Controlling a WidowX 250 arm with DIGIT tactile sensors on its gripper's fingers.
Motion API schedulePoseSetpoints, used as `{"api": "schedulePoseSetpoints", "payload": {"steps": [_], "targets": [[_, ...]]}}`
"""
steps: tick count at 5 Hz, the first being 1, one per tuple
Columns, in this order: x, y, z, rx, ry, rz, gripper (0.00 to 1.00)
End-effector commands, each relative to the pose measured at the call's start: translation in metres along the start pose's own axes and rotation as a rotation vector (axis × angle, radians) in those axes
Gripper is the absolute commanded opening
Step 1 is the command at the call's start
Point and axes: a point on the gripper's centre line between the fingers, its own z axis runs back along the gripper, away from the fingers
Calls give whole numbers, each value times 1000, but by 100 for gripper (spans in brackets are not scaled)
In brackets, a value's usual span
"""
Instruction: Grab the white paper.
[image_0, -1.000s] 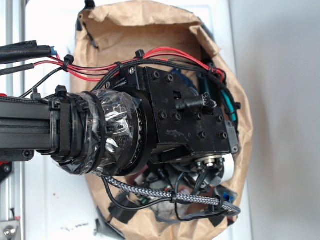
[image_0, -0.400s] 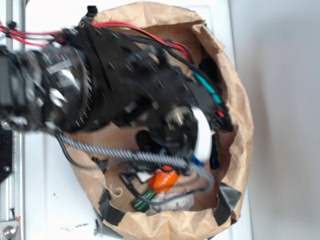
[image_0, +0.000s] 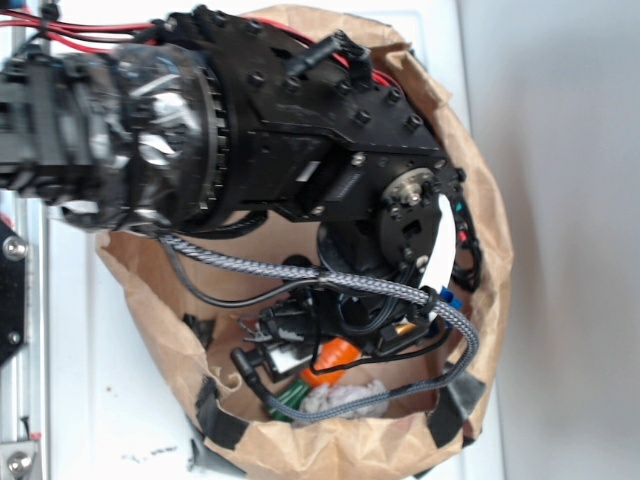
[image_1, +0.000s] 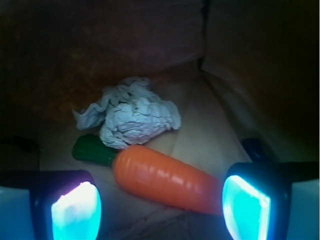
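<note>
Wrist view looks down into the dim brown paper bag (image_1: 235, 60), where the white paper (image_1: 131, 117) lies crumpled on the bag floor, far from the camera and a little left of centre. Just near of it lies an orange carrot (image_1: 165, 177) with a dark green top (image_1: 92, 150); the green end touches or nearly touches the lower edge of the wad, and the carrot runs from there toward the lower right. The gripper (image_1: 160, 212) is spread wide, its two glowing blue-lit fingers (image_1: 76, 212) standing at the left and right bottom corners with nothing between them but the carrot's body; the right finger's edge overlaps the carrot's tip, though whether they touch cannot be told. Seen from the exterior camera, the black arm (image_0: 300, 130) reaches into the bag (image_0: 490, 200) from the left, with a braided cable (image_0: 330, 285) looping below it. At the near end of the bag the white paper (image_0: 345, 398) shows as a pale lump, with the carrot (image_0: 338, 355) just beyond it, partly hidden by cables.
</note>
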Motion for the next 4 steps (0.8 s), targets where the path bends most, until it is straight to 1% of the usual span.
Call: {"api": "schedulePoseSetpoints", "payload": {"steps": [1,2,3,4], "targets": [[27,-25,9,18,-40,-108,100],[34,-53,-3,8,-55,-128,100],[47,-74,-24,58,-85,-111,100],[61,-80,-36,77,-142,-101,100]]}}
